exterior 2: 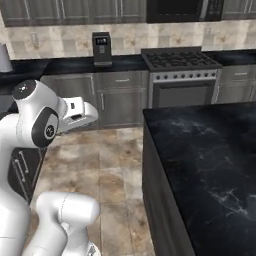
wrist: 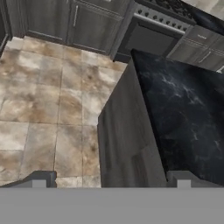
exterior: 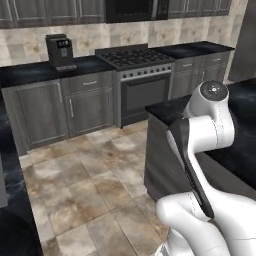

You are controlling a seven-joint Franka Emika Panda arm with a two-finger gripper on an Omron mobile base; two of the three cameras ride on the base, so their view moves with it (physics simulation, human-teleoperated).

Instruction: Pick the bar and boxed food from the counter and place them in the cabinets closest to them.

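Note:
My gripper (wrist: 111, 183) is open. Its two fingertips (wrist: 39, 181) stand far apart with nothing between them, above the corner of the island counter (wrist: 183, 105) and the tiled floor. The counter is black marble with white veins: an island (exterior: 167, 107) (exterior 2: 200, 145) near me and a run along the back wall (exterior: 30, 72) (exterior 2: 65, 65). The cabinets (exterior: 50, 10) (exterior 2: 75, 7) hang along the top of both base views with their doors shut. The bar and the boxed food are out of view.
A stove with oven (exterior: 142, 75) (exterior 2: 182, 75) stands at the back wall. A dark coffee machine (exterior: 60, 50) (exterior 2: 102, 47) sits on the back counter. Open tiled floor (exterior: 90, 165) (exterior 2: 107, 155) lies between the island and the base cupboards (exterior: 90, 107).

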